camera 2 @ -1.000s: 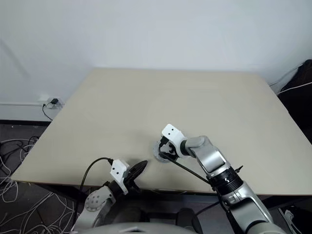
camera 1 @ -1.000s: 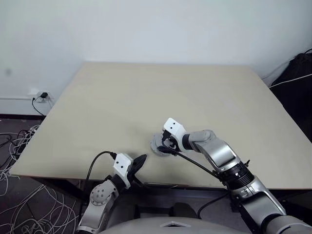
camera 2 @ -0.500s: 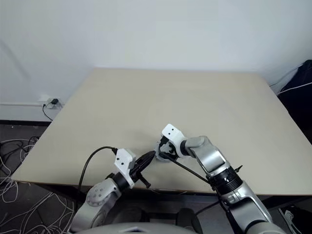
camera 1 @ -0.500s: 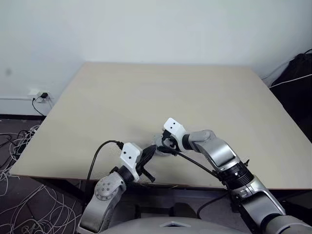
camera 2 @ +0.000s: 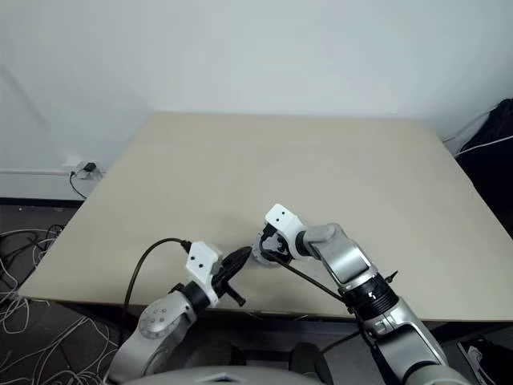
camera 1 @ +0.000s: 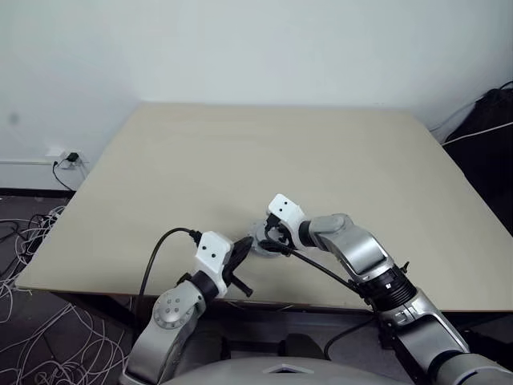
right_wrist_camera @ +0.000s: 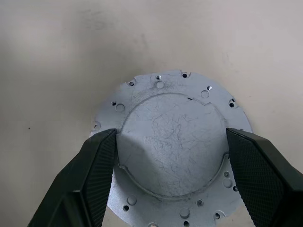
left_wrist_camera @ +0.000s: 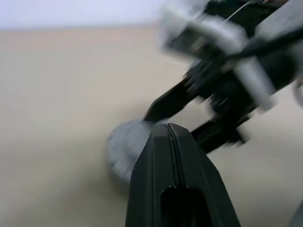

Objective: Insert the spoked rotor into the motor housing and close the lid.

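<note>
Your right gripper (right_wrist_camera: 168,189) stands over the lid (right_wrist_camera: 171,149), its two black fingers spread wide, one on each side of the disc's raised centre. Each textured pad (right_wrist_camera: 99,165) reaches the edge of that raised plateau; whether they press it or merely flank it cannot be told.

The lid lies flat on the pale beige table (camera 1: 240,160), near the table's front edge and slightly left of its middle, directly under your right gripper (camera 1: 268,241). Seen from the right wrist, it is a pale silver-grey round disc with its smooth face up. A broad circular hub rises from the middle, its surface dull and covered in fine, hair-like scratches. Around the hub runs a flat flange dotted with small holes spaced along the rim. Small notches break the hub's outline on two sides. No dark centre or ribbing is visible on this face.

Your left gripper (camera 1: 240,255) is at the front of the table with its fingers pressed together, holding nothing, the tips pointing toward the lid and close beside it. In the left wrist view the closed fingers (left_wrist_camera: 173,161) sit just in front of the blurred grey disc, with your right gripper (left_wrist_camera: 194,116) above it.
</note>
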Robot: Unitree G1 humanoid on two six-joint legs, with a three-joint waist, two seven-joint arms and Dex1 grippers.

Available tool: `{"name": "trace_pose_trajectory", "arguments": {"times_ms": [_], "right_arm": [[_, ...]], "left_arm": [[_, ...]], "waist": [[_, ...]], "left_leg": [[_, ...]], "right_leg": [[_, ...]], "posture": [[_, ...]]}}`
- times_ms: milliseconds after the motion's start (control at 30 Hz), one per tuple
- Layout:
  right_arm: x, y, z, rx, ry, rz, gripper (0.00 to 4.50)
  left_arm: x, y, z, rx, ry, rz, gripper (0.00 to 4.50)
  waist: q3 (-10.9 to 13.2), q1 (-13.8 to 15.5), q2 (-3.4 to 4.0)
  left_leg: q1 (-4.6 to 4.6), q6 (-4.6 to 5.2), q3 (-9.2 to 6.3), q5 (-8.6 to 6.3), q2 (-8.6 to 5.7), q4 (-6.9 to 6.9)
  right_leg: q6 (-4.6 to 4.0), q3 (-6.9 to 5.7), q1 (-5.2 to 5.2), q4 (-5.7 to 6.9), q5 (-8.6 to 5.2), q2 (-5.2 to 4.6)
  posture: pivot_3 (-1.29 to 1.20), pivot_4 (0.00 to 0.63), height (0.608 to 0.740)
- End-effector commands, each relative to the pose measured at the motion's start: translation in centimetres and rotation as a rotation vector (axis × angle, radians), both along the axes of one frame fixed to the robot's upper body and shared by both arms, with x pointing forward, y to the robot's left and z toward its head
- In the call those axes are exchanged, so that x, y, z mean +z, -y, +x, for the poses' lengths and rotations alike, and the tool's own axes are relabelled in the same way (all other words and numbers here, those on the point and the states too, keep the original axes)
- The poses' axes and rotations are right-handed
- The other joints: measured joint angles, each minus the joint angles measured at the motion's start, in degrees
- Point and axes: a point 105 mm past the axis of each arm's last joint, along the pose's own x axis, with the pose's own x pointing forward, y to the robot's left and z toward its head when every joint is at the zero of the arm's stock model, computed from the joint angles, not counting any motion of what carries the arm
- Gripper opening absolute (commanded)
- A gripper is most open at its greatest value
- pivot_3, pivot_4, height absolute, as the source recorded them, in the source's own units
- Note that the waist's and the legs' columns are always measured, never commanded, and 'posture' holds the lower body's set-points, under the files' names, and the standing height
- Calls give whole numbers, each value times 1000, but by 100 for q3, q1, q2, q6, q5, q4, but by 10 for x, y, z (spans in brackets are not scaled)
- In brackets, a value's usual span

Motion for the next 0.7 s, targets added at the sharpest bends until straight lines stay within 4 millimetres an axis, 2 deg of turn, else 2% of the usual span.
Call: {"name": "trace_pose_trajectory", "arguments": {"times_ms": [33,700], "right_arm": [[-2,-1,-3,3,-6,-11,3288],[-4,1,-4,-7,-7,-24,3288]], "left_arm": [[6,-11,7,50,80,1,0],[-25,-30,11,217,199,10,0]], "waist": [[0,1,-3],[-5,4,-4]], "left_leg": [[0,0,0,0,-1,0],[-1,0,-3,-2,-1,-4]], "right_leg": [[0,0,0,0,0,-1],[-1,9,-2,0,0,-19]], "posture": [[0,0,740],[0,0,740]]}}
